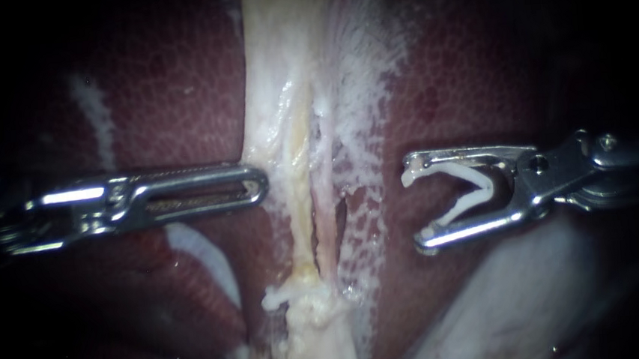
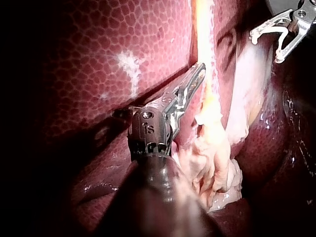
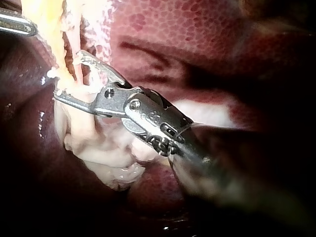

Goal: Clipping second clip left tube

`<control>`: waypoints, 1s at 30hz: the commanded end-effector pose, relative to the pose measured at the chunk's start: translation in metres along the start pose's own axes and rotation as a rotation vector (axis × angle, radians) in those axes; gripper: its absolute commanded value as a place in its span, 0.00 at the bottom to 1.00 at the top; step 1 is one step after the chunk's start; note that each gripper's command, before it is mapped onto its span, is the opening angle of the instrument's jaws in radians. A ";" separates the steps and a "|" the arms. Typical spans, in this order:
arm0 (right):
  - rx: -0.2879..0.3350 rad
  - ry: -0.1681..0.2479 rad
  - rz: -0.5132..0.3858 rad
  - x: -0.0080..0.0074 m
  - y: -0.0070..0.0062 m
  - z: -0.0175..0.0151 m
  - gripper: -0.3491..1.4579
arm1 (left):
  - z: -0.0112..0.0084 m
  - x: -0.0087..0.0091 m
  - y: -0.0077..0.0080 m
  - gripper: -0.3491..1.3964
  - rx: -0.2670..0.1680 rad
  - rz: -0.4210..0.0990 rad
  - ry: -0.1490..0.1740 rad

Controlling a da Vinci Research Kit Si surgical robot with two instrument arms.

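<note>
Two pale tubes run down the middle of the endoscope view, the yellowish left tube (image 1: 300,203) beside the pinker right tube (image 1: 328,224). My left instrument (image 1: 260,185) comes in level, jaws shut, its tip resting against the left edge of the pale tissue; its tip (image 2: 200,69) also shows in the left wrist view. My right instrument (image 1: 413,207) stands to the right of the tubes, clear of them. Its jaws are wide apart and hold an unclosed white clip (image 1: 470,188) between them. A small white lump (image 1: 277,299) sits low on the strand; I cannot tell what it is.
Dark red liver (image 1: 164,100) lies on both sides of the tubes. White webby tissue (image 1: 362,86) spreads to the right of them. A pale frayed mass (image 2: 217,163) hangs at the strands' lower end. A smooth pale surface (image 1: 523,300) fills the lower right.
</note>
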 end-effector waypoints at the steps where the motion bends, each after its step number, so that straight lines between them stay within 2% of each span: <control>1: 0.000 0.000 0.000 0.0000 0.0000 0.0000 0.52 | 0.0000 0.0000 -0.0001 0.03 0.000 0.000 0.000; 7: -0.004 0.000 0.017 -0.0009 -0.0003 0.0006 0.52 | -0.0005 -0.0007 -0.0003 0.03 0.003 -0.003 0.001; 12: 0.011 0.001 0.061 -0.0024 -0.0004 0.0025 0.52 | -0.0018 -0.0025 -0.0003 0.03 0.012 -0.014 0.008; 17: 0.031 -0.011 0.112 -0.0051 -0.0001 0.0060 0.52 | -0.0037 -0.0048 -0.0010 0.03 0.008 -0.027 0.003; 22: 0.053 -0.037 0.143 -0.0081 0.0003 0.0101 0.52 | -0.0050 -0.0066 -0.0029 0.00 0.012 -0.038 0.000; 26: 0.073 -0.052 0.158 -0.0093 0.0005 0.0127 0.52 | -0.0053 -0.0071 -0.0037 0.00 0.014 -0.035 -0.008; 30: 0.089 -0.057 0.164 -0.0095 0.0007 0.0148 0.52 | -0.0052 -0.0070 -0.0036 0.00 0.014 -0.035 -0.008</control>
